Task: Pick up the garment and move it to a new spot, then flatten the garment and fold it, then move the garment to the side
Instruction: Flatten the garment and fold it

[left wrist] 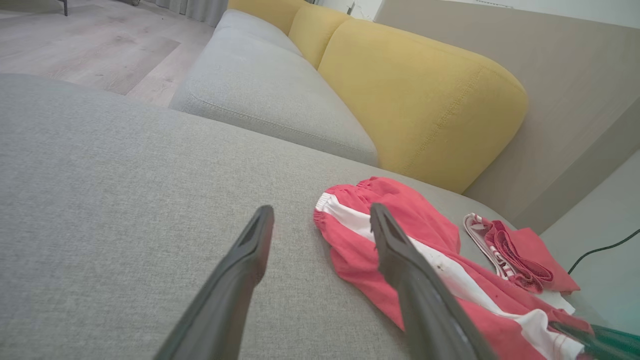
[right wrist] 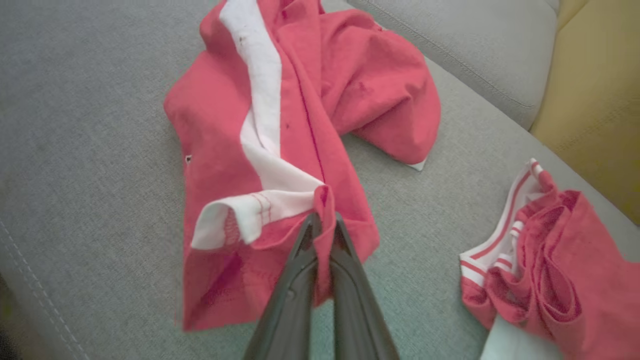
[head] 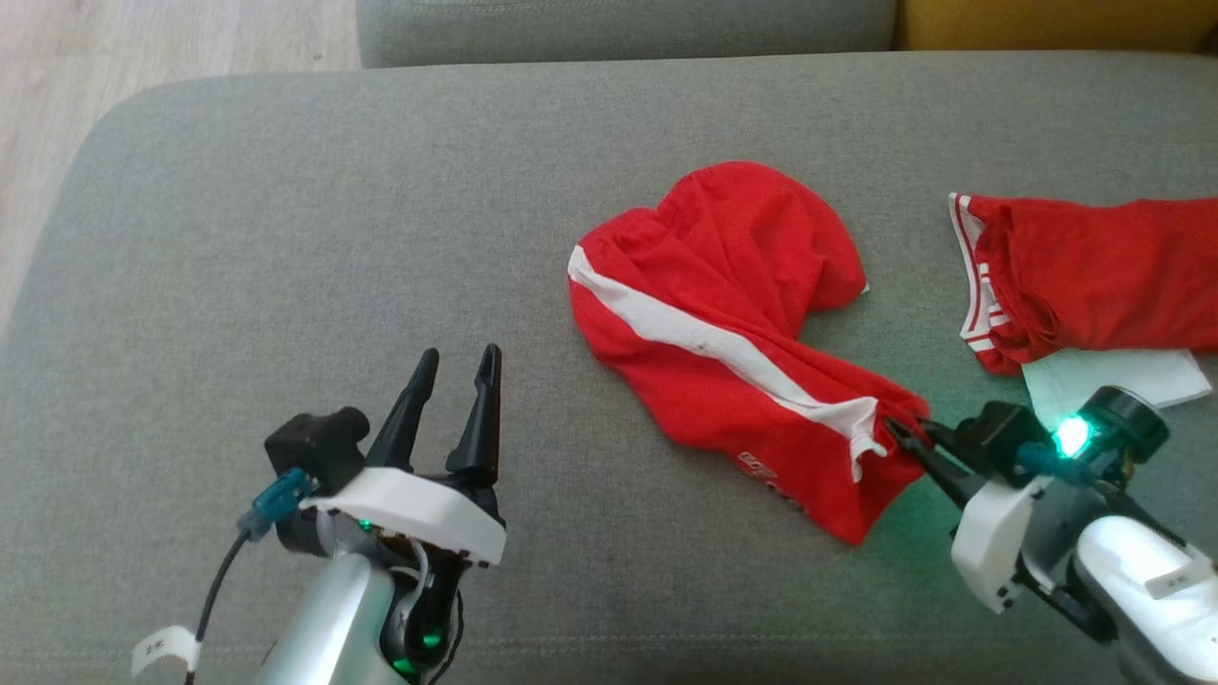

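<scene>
Right gripper point(head: 902, 433) clenched on red garment point(head: 723, 323) hem, lower right
left gripper point(head: 461, 366) released, lower left; risk: thin edge pinch slips on lift; garment drops bunched

A grey seat point(left wrist: 100, 200) lies under our left fingers point(left wrist: 252, 250). Beyond their tips we see yellow cushions point(left wrist: 425, 100) rightward and wood floor point(left wrist: 75, 45) leftward.

Soft even daylight, green glow, wide-angle distortion

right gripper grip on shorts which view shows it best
Right wrist view: right gripper pinches the shorts hem close up. Head view shows it small, side-on; left wrist view catches its tip.
</scene>
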Motion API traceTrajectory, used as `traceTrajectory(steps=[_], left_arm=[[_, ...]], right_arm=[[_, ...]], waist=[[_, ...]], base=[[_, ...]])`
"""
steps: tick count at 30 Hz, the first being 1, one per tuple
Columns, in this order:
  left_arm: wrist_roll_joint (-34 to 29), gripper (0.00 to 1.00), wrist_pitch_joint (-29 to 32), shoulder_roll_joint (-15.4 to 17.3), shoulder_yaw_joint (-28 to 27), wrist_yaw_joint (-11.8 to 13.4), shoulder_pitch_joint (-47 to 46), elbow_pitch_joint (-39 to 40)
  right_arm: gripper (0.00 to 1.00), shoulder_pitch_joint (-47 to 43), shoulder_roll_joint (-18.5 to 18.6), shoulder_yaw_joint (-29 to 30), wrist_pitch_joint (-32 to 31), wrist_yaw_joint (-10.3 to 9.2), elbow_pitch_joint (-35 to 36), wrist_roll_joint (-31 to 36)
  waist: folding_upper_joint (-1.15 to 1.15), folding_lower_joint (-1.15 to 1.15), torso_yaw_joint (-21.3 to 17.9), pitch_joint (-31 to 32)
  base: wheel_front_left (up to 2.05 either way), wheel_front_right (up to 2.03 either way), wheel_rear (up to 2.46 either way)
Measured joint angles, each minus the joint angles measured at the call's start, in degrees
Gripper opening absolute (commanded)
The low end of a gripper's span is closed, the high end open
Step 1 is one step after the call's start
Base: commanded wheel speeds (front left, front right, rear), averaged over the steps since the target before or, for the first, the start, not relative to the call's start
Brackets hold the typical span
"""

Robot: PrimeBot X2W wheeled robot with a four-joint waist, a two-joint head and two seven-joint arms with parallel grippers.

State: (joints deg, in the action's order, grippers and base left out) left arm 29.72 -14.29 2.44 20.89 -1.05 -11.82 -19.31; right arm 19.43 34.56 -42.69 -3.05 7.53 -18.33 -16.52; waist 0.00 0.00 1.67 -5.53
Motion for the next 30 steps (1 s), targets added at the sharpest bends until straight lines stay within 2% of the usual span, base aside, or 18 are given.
traceTrajectory(steps=[1,2,3,9,15,19,25,30], left_arm=[[0.00,1.00,0.00,0.00,0.15,0.01,0.01,-0.12],[0.00,1.00,0.00,0.00,0.25,0.02,0.03,-0.23],[0.00,1.00,0.00,0.00,0.32,0.02,0.03,-0.24],[0.00,1.00,0.00,0.00,0.35,0.03,0.03,-0.30],[0.00,1.00,0.00,0.00,0.29,0.04,0.03,-0.42],[0.00,1.00,0.00,0.00,-0.07,0.04,0.03,-0.31],[-0.51,1.00,0.00,-0.01,-1.16,0.03,-0.01,0.87],[-0.69,1.00,0.00,0.00,-1.35,-0.56,-0.18,0.76]], right_arm=[[0.03,-0.23,-0.08,0.69,-0.01,0.00,0.07,-0.03],[0.45,-0.37,-0.11,1.30,-0.10,0.00,0.08,0.04],[1.00,-0.48,-0.18,2.08,-0.07,0.00,0.10,0.42],[1.00,-3.46,-3.11,9.84,0.23,0.00,1.53,0.44],[1.00,-7.43,-7.66,22.30,1.44,0.00,4.12,0.20],[1.00,-9.85,-12.54,31.07,3.66,0.00,5.80,1.03],[1.00,-11.16,-21.54,38.21,7.68,0.00,10.10,3.65],[1.00,-11.80,-26.26,39.50,9.20,0.00,11.33,6.11]], waist=[[0.00,0.00,-0.05,0.11],[0.00,0.00,-0.09,0.21],[0.00,0.00,-0.13,0.31],[0.00,0.00,-0.33,0.80],[0.00,0.00,-0.62,1.26],[0.00,0.00,-0.90,1.47],[0.00,0.00,-1.62,0.84],[0.00,0.00,-2.62,-0.49]], base=[[0.00,0.00,0.00],[0.00,0.00,0.00],[0.00,0.00,0.00],[0.00,0.00,0.00],[0.00,0.00,0.00],[0.00,0.00,0.00],[0.00,0.00,0.00],[0.00,0.00,0.00]])
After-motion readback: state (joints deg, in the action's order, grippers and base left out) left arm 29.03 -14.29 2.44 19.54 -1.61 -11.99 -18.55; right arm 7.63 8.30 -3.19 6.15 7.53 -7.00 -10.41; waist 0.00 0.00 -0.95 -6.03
